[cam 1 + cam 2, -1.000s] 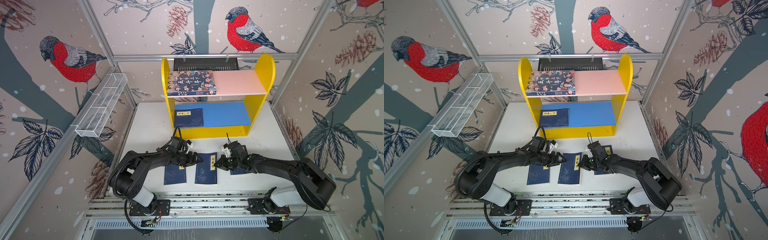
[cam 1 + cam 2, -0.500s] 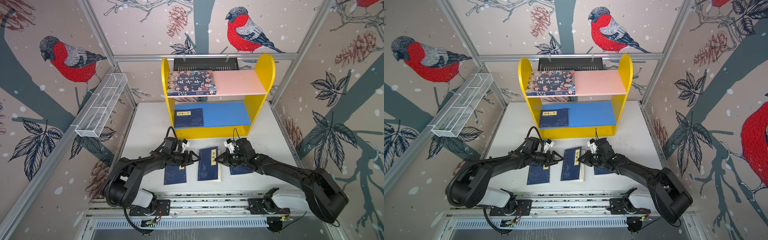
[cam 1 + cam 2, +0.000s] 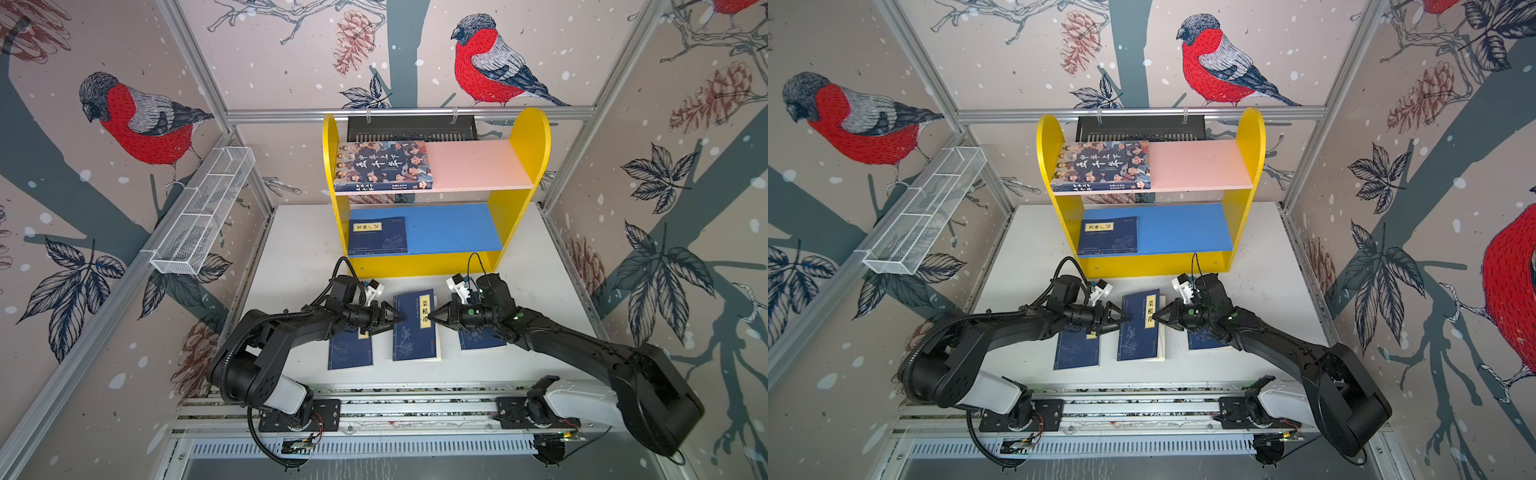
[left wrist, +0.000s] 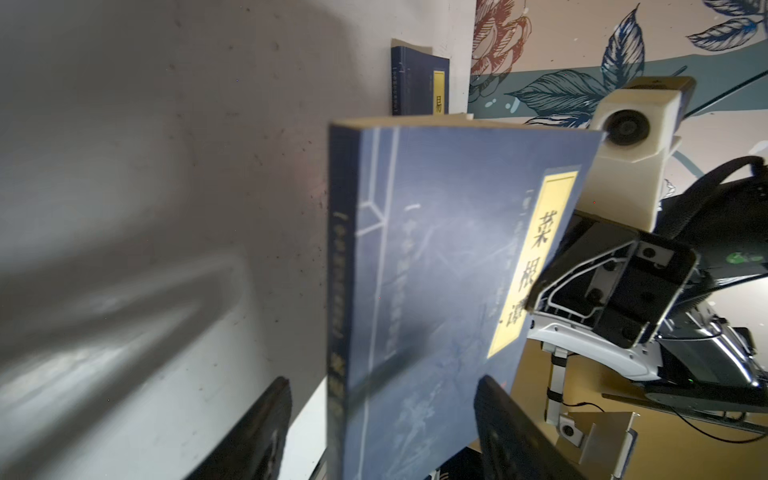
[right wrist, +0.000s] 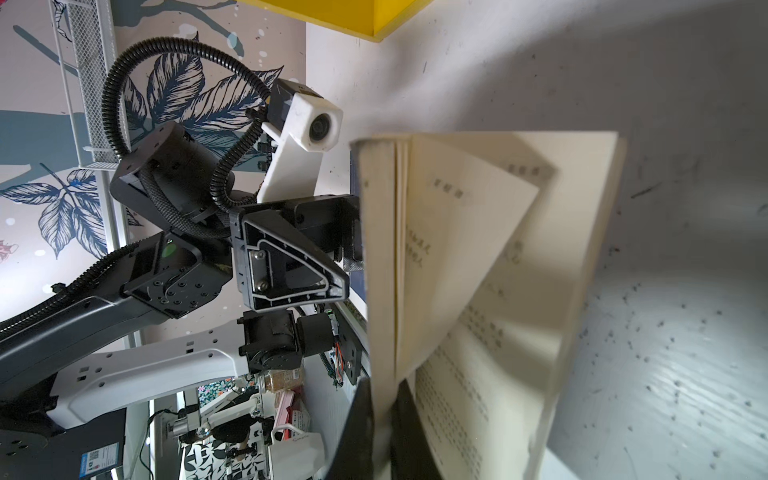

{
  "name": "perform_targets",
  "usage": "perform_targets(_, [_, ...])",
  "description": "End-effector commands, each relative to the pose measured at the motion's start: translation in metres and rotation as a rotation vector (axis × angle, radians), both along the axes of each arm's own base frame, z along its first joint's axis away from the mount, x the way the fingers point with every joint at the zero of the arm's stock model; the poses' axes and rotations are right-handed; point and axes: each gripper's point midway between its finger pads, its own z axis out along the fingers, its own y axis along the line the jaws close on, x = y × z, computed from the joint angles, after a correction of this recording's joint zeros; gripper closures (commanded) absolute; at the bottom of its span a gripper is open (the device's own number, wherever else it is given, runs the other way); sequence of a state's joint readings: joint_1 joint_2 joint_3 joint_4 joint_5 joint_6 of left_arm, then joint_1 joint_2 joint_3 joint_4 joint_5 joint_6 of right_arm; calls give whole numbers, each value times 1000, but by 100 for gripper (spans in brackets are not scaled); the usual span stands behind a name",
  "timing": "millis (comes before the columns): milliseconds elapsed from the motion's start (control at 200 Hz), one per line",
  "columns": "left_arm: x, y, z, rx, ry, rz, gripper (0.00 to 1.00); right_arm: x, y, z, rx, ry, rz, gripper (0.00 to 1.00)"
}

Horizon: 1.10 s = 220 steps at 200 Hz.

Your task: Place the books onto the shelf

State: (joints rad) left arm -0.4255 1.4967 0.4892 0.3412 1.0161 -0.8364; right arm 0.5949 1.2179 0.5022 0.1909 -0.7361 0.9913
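Since a second ago, the middle book [image 3: 415, 332] has shifted toward twelve o'clock, nearer the shelf [image 3: 521, 195], and the left gripper [image 3: 400, 318] has narrowed. Now the right gripper [image 3: 430, 318], at the book's three o'clock, pinches the cover and a few fanned pages tight between its fingers [image 5: 357, 436]; the left gripper's fingers [image 4: 257, 436] stand half apart astride the spine edge at nine o'clock; we cannot tell whether they touch it. The large book [image 3: 382, 166] lies on the pink board; a navy book [image 3: 377, 235] lies on the blue.
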Motion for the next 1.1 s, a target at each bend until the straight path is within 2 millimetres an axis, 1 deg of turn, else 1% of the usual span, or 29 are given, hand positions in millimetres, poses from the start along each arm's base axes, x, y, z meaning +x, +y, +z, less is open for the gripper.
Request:
perform_targets(0, [0,-8,24,-94,-31,-33,42,2,5,12,47,-36,23,99])
perform_targets(80, [-1,-8,30,-106,-35,-35,52,3,5,11,45,-35,19,99])
perform_targets(130, [-2,-7,32,-106,-44,-32,59,4,6,11,49,-35,18,99])
perform_targets(280, [-4,-4,34,-100,-62,-16,88,7,7,11,45,-37,21,98])
perform_targets(300, [-4,-4,35,-98,-68,-14,91,7,7,10,42,-36,18,95])
perform_targets(320, [-4,-3,35,-97,-70,-14,94,9,7,3,25,-17,17,92])
perform_targets(365, [-4,-3,37,-97,-75,-14,100,11,5,-1,4,-8,5,76])
perform_targets(405, [-4,-3,39,-96,-84,-13,100,14,1,-5,-19,-4,-14,64])
perform_targets(445, [-2,-1,40,-89,-95,-6,100,17,-3,-7,-40,-3,-39,55])
perform_targets(525, [5,4,43,-66,-122,27,100,23,-12,-13,-75,9,-90,47])
perform_targets(540, [6,5,44,-64,-127,33,100,24,-14,-7,-66,-6,-99,46])
perform_targets(670, [10,11,53,-67,-159,47,100,28,-25,0,-55,-8,-169,40])
perform_targets(761, [11,11,66,-87,-179,40,100,27,-29,5,-46,-7,-211,37])
perform_targets(841, [11,10,79,-115,-203,23,100,25,-29,14,-28,-23,-224,36])
perform_targets(981, [14,11,110,-172,-272,-3,100,24,-31,42,11,-99,-277,36])
perform_targets(1016, [16,12,117,-182,-288,-4,100,25,-34,50,27,-119,-303,33])
perform_targets(1061, [19,14,125,-188,-308,1,100,25,-37,59,50,-140,-331,32])
perform_targets(1096, [22,16,130,-190,-325,8,100,26,-41,65,63,-157,-355,28])
